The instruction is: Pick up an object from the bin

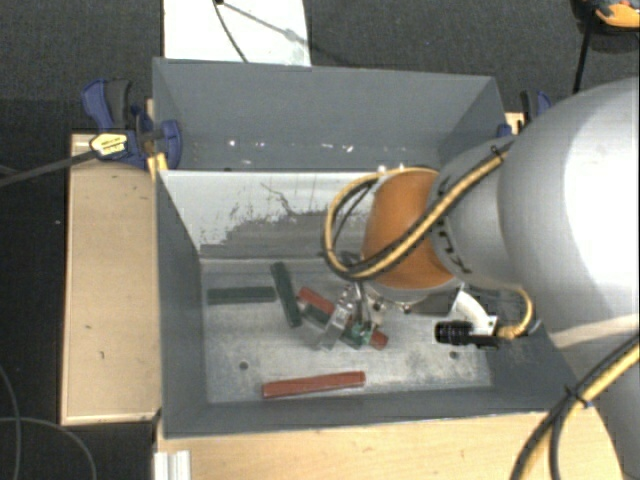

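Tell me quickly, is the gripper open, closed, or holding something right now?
Gripper: cannot be told. It sits low among green and red pieces in the middle of the bin.

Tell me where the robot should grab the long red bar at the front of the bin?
The red bar lies flat and alone on the bin floor, both long edges free. So it is probably best to grab its middle, from straight above, with the pincer closing across the narrow width.

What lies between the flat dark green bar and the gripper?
Camera view: a tilted dark green bar and a small red block lie between the flat dark green bar and the gripper.
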`<state>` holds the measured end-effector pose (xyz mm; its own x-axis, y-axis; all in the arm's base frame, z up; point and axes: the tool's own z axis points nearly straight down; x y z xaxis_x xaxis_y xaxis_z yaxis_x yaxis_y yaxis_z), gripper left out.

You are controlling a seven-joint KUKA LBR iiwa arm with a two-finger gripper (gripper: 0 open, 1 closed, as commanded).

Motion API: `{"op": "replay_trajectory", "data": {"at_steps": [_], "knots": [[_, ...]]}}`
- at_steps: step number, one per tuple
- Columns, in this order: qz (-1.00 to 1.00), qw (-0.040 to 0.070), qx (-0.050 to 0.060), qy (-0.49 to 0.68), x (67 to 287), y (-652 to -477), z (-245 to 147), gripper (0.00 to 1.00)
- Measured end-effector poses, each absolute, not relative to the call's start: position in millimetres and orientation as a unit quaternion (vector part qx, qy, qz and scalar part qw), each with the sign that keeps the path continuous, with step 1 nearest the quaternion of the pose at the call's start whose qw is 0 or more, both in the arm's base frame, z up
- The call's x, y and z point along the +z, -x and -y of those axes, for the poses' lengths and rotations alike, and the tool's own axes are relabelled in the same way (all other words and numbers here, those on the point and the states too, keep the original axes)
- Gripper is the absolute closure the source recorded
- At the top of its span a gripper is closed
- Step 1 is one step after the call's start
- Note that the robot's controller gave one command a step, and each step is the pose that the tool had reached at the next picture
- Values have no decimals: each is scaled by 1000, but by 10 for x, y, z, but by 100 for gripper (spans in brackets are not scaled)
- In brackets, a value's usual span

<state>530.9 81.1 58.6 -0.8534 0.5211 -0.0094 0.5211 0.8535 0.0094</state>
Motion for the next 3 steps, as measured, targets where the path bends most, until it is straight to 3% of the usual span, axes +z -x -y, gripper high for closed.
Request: {"op": "replay_trajectory", "data": {"at_steps": [3], "knots": [[-963, 3, 2, -270, 702, -5312, -821, 100]]}}
